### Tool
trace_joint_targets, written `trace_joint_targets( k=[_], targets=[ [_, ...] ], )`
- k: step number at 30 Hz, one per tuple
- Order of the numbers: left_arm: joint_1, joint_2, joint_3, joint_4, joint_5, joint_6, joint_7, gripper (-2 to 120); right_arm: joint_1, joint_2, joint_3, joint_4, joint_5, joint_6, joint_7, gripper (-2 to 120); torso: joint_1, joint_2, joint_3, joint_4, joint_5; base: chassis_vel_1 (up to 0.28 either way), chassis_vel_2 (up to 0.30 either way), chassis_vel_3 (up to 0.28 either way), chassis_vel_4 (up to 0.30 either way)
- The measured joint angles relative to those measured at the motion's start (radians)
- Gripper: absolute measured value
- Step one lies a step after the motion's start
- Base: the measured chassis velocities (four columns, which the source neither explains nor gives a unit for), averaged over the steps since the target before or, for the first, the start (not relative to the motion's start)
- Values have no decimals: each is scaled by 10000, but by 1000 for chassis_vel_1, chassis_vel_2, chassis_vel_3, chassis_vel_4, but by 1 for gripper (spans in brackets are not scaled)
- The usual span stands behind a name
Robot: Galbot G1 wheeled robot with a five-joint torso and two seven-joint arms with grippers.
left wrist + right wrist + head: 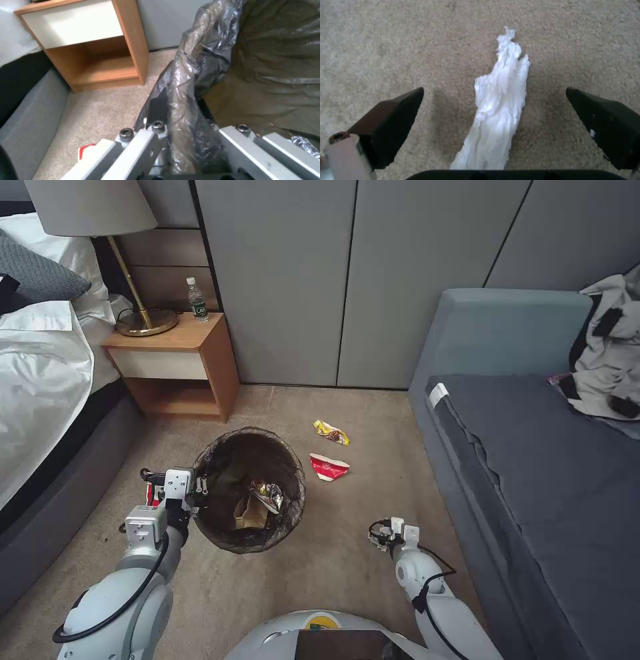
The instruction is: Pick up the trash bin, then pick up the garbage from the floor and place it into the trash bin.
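While the left gripper (195,488) clamps the bin (248,489) rim, keeping it up and handy, the right gripper (495,110) hangs wide open, straddling a white wad (498,110).

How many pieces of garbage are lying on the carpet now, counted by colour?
Yellow wrapper: 1
Red-and-white carton: 1
White paper wad, between the open right gripper's fingers: 1
Red-and-white piece by the left gripper: 1
Total: 4

Beige carpet (347,553) carries a yellow wrapper (331,432), red-and-white carton (328,467) and seemingly tissue wad (498,107).
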Motion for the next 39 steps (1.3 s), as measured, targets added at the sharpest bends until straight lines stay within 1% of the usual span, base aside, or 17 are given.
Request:
trace_joint_targets(
  k=[12, 15, 16, 18, 20, 23, 24, 25, 26, 28, 33, 34, 37, 39],
  targets=[
    [-27, 17, 15, 4, 1, 4, 6, 3, 69, 48, 5, -256, -125, 21, -54, 98, 0, 0, 0, 0, 0, 0, 0, 0, 0],
    [-23, 19, 17, 5, 4, 6, 8, 3, 75, 57, 14, -285, -179, 37, -71, 89, 0, 0, 0, -4, -7, 0, 0, 0, 0],
    [-23, 19, 17, 5, 4, 6, 8, 3, 75, 57, 14, -285, -179, 37, -71, 89, 0, 0, 0, -4, -7, 0, 0, 0, 0],
    [-22, 26, 14, 4, 5, 6, 9, 3, 77, 67, 19, -306, -195, 58, -83, 82, -1, 1, -1, -4, -9, 0, 0, 0, 0],
    [-21, 29, 14, 4, 5, 6, 9, 3, 77, 73, 20, -312, -218, 66, -84, 80, 0, 1, -1, -4, -9, 0, 0, 0, 0],
    [-22, 42, 36, 5, 7, 10, 12, 3, 48, 87, 20, -301, -279, 60, -93, 70, -1, 1, -1, -4, -10, 0, 0, 0, 0],
    [-22, 42, 36, 5, 7, 10, 12, 3, 48, 87, 20, -301, -279, 60, -93, 70, -1, 1, -1, -4, -10, 0, 0, 0, 0],
    [-27, 45, 47, 4, 7, 11, 14, 3, 46, 95, 20, -302, -281, 45, -92, 67, -1, 1, -1, -4, -10, 0, 0, 0, 0],
    [-29, 45, 60, 5, 7, 12, 14, 3, 46, 100, 20, -308, -281, 37, -92, 63, -1, 2, -1, -4, -9, 0, 0, 0, 0],
    [-30, 45, 66, 5, 7, 12, 15, 3, 46, 100, 20, -310, -281, 34, -93, 61, -1, 2, -1, -4, -9, 0, 0, 0, 0],
    [-32, 33, 141, 5, 18, 19, 16, 3, 45, 91, 23, -332, -274, 14, -116, 47, -1, 2, -1, -3, -5, 0, 0, 0, 0],
    [-32, 33, 141, 5, 18, 19, 16, 3, 45, 91, 23, -332, -274, 14, -116, 47, -1, 2, -1, -3, -5, 0, 0, 0, 0],
    [-35, 26, 210, 5, 54, 20, 15, 3, 42, 74, 23, -317, -267, 12, -125, 37, -1, 1, -1, 5, 6, 0, 0, 0, 0],
    [-35, 26, 224, 5, 60, 20, 16, 3, 29, 69, 23, -303, -267, 9, -125, 35, -1, 1, -1, 6, 6, 0, 0, 0, 0]
  ],
)
